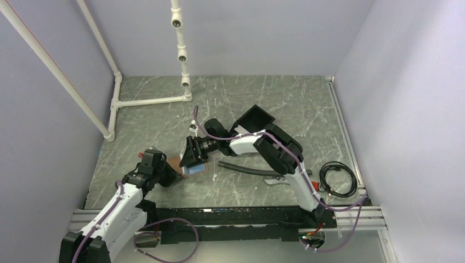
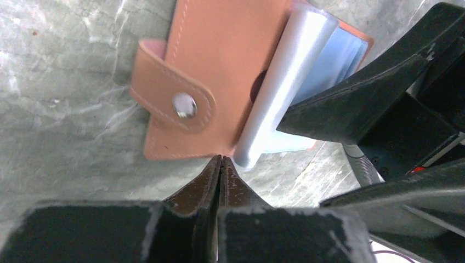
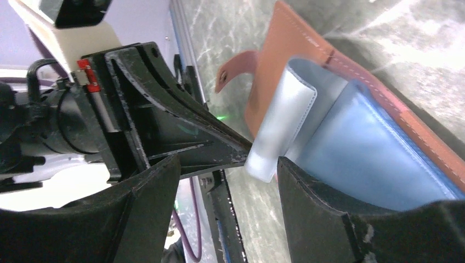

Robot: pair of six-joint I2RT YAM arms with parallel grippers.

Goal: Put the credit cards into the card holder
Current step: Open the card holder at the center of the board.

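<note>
The tan leather card holder (image 1: 175, 161) lies open on the table; in the left wrist view (image 2: 219, 71) its snap strap points left. Its clear plastic sleeves (image 3: 285, 118) curl up in a loop. Other sleeves, light blue, lie on the open holder, also seen from above (image 1: 196, 169). My left gripper (image 2: 220, 160) is shut, its tips touching the holder's near edge. My right gripper (image 3: 227, 164) is open over the holder, one finger (image 3: 323, 213) at the blue sleeves beside the sleeve loop. No cards show.
A black open box (image 1: 255, 117) stands behind the right arm. A black hose (image 1: 247, 169) and a coiled black cable (image 1: 337, 178) lie at the right. A white pipe frame (image 1: 148, 101) runs along the back left. Walls close in the sides.
</note>
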